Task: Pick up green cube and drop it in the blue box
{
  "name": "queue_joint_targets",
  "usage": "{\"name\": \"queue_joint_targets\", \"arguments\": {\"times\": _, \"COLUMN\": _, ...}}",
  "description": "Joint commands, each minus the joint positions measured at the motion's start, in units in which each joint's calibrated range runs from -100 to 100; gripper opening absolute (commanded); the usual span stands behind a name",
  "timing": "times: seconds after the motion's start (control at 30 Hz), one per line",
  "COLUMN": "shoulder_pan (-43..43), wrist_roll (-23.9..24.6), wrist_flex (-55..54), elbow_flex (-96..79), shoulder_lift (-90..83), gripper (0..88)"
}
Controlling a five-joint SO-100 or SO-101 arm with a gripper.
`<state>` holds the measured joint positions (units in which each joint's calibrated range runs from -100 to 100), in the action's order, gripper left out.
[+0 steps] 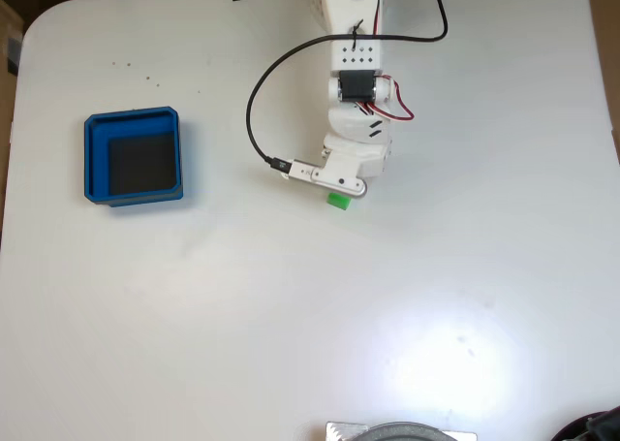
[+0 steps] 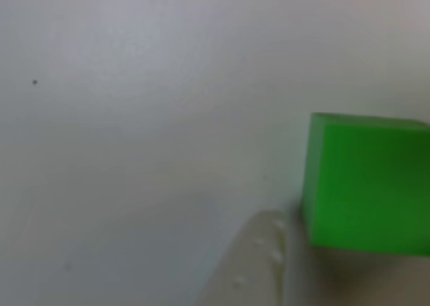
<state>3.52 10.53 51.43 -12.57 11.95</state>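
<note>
- Your small bright green plastic cube [image 1: 338, 201] sits on the white table [image 1: 291, 315], peeking out just below the white arm's wrist [image 1: 334, 176] in the fixed view.
- In the other view the cube [image 2: 366, 181] fills the right side, with one pale finger [image 2: 252, 265] right beside its lower left corner — touching or not, you cannot tell.
- Whether the claw is wide or narrow cannot be told.
- The square blue shallow box [image 1: 133, 157] with a dark floor lies well apart, to the left.

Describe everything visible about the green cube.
The green cube is small, bright green and plain, with flat matte faces and crisp edges, like plastic. It sits on the white table, partly hidden under the arm's tip in the fixed view, well right of the blue box. Close up, a pale finger lies right beside its lower left corner; contact is unclear.
</note>
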Motion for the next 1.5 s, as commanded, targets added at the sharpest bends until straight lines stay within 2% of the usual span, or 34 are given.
{"name": "queue_joint_targets", "arguments": {"times": 0.0, "shoulder_pan": -0.2, "wrist_roll": -0.2, "wrist_flex": -1.7, "elbow_flex": 3.9, "shoulder_lift": 1.2, "gripper": 30.2}}
{"name": "queue_joint_targets", "arguments": {"times": 0.2, "shoulder_pan": 0.4, "wrist_roll": -0.2, "wrist_flex": -8.2, "elbow_flex": 3.8, "shoulder_lift": 2.1, "gripper": 30.2}}
{"name": "queue_joint_targets", "arguments": {"times": 1.13, "shoulder_pan": 0.5, "wrist_roll": -0.3, "wrist_flex": -8.3, "elbow_flex": 3.3, "shoulder_lift": 4.3, "gripper": 29.6}}
{"name": "queue_joint_targets", "arguments": {"times": 1.23, "shoulder_pan": 0.5, "wrist_roll": -0.1, "wrist_flex": -8.3, "elbow_flex": 3.4, "shoulder_lift": 4.3, "gripper": 27.4}}
{"name": "queue_joint_targets", "arguments": {"times": 1.47, "shoulder_pan": 0.5, "wrist_roll": -0.2, "wrist_flex": -8.1, "elbow_flex": 3.3, "shoulder_lift": 4.2, "gripper": 15.4}}
